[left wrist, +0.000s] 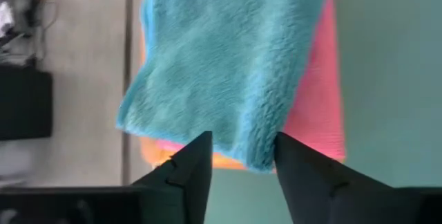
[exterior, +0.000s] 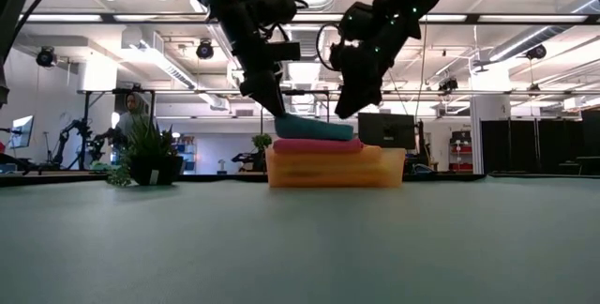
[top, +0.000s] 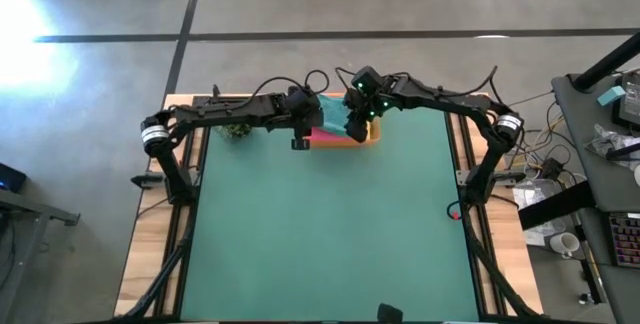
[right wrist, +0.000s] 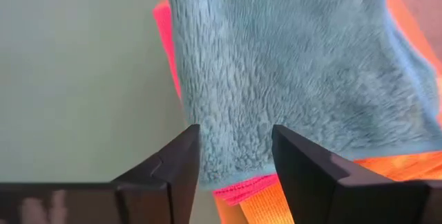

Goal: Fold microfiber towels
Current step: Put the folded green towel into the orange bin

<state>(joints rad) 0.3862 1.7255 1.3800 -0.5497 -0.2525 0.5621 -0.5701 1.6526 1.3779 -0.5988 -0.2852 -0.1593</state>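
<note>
At the far edge of the table, the left gripper (left wrist: 242, 158) hangs just over the near hem of the teal towel (left wrist: 228, 65), its fingers parted with only the cloth's edge showing in the gap and nothing pinched. The right gripper (right wrist: 235, 158) stands opposite at the towel's other end, its fingers likewise apart and empty. The teal towel lies folded on top of the pink towel (exterior: 330, 145) in the stack; the low view shows the pile sitting in an orange tray (exterior: 335, 168) near a small green plant ball (top: 236, 130).

The risk, as I judge it, is in pulling away. The pile is fleecy, so a fingertip that lifts at an angle could snag the hem and drag the fold open or slide the teal towel off the pink one. Its corner already overhangs the stack on one side, so a small tug might tip it over the tray's rim.
</note>
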